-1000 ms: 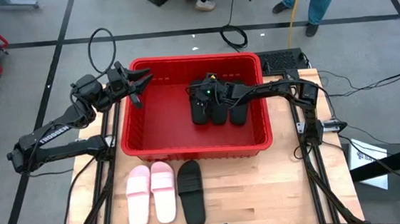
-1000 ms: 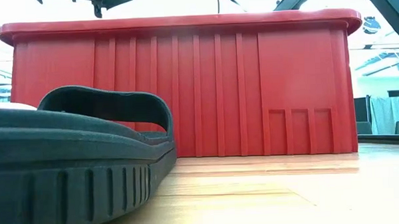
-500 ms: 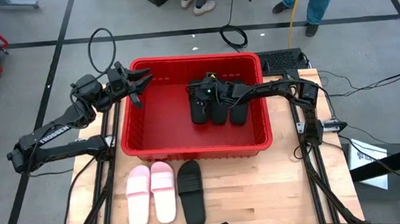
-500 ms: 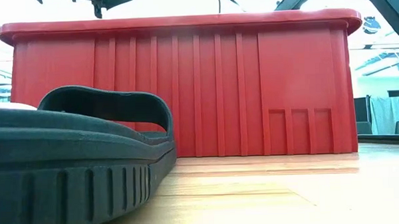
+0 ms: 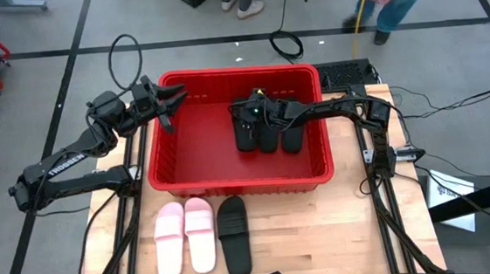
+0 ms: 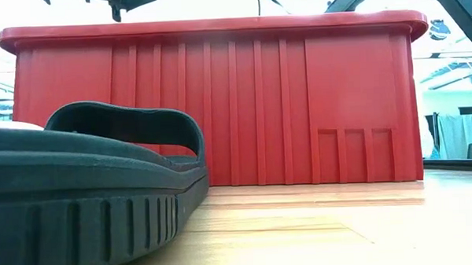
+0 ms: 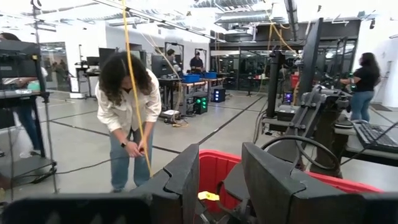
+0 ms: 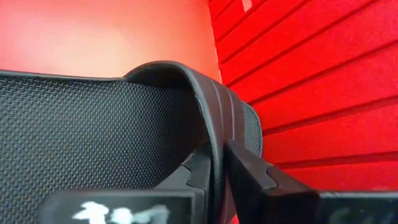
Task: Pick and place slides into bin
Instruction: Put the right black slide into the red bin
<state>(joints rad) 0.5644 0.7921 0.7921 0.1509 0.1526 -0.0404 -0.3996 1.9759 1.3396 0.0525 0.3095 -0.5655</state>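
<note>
High view: nearest the table's front edge, two pink slides [image 5: 185, 236] and one black slide [image 5: 233, 235] are lying side by side on the wood, well apart from both pincers. Beyond them the red bin [image 5: 239, 178] is sitting, with three black slides [image 5: 266, 126] lying inside. The right gripper [image 5: 241, 114] is reaching into the bin, its fingers [image 8: 249, 171] pinching the strap of the black sandal [image 8: 93, 130] beside the ribbed wall. The left gripper [image 5: 172, 97] is hovering over the bin's far left corner, fingers [image 7: 186, 177] narrowly parted around nothing. Farther off, a person [image 7: 129, 118] is bending over a yellow cord.
</note>
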